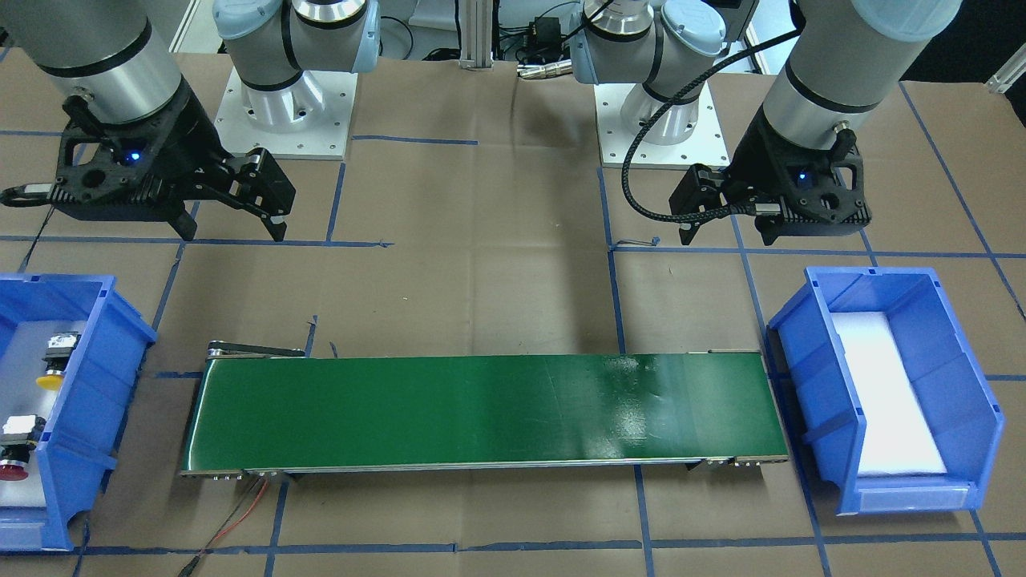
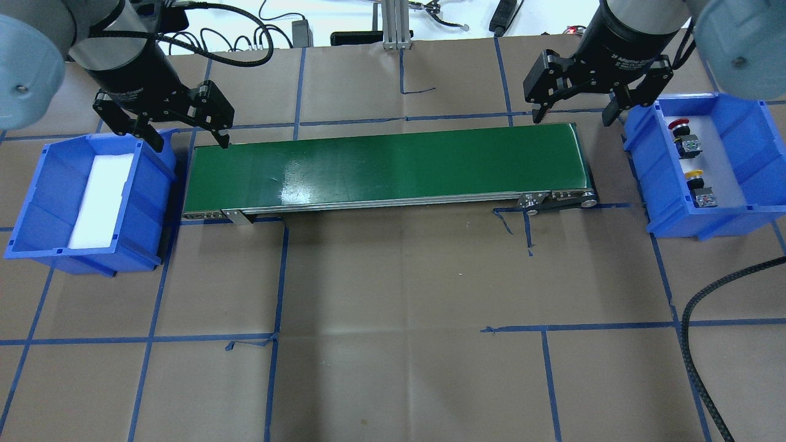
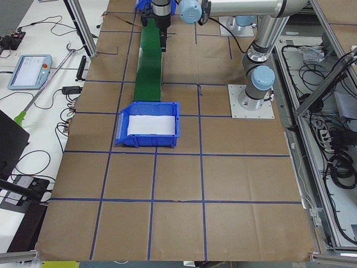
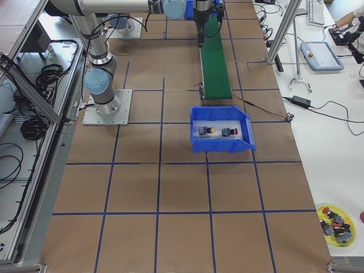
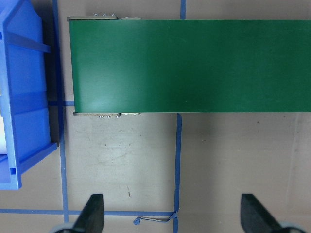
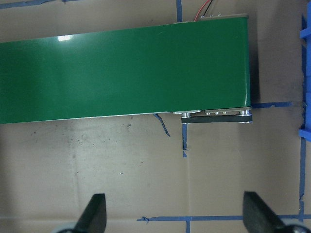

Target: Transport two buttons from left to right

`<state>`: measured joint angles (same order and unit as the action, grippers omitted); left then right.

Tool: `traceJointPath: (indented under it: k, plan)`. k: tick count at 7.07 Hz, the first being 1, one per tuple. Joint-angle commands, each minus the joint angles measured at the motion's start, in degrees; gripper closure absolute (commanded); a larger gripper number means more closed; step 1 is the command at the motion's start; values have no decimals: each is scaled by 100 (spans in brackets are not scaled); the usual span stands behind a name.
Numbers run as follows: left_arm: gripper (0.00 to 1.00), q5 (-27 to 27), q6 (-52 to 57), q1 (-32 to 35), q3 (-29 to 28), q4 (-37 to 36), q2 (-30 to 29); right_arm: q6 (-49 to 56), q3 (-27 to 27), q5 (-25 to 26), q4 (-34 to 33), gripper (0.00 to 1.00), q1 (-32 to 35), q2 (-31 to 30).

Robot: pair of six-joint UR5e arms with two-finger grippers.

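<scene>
**Q:** Buttons first: where are the two to be found?

**A:** Both are seen inside the blue bin [image 2: 712, 226] at the robot's right end of the table. The red button [image 2: 683, 136] is laid farther from the robot and the yellow button [image 2: 699, 187] nearer. They are set apart on the white liner, caps turned away from the robot.

**Q:** How are the jaws of the right gripper [image 2: 571, 118] found?

**A:** They are spread wide, with nothing held between them. The gripper is hung above the brown paper on the robot's side of the green conveyor belt [image 2: 393, 166], near the belt's end beside that bin. The buttons are not touched by it.

**Q:** And the left gripper [image 2: 191, 146]?

**A:** Its jaws are likewise parted wide and nothing is gripped. It is hung over the paper near the belt's other end, just beside the second blue bin [image 2: 37, 205]. Only a white pad [image 2: 101, 199] is seen in that bin.

**Q:** What is seen on the belt?

**A:** Only glare is shown on its green surface. The belt is laid between the two bins, on a table marked with blue tape lines.
</scene>
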<state>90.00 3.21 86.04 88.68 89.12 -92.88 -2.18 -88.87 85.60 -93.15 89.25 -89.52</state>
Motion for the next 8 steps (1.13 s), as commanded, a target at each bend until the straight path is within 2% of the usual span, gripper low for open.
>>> traceJointPath:
  k: [1, 8]
  plan:
    - [1, 0, 22, 0, 0, 0, -3, 15, -51, 62, -54, 0, 13, -65]
    - [1, 9, 13, 0, 9, 9, -3, 86, -43, 97, 16, 0, 13, -65]
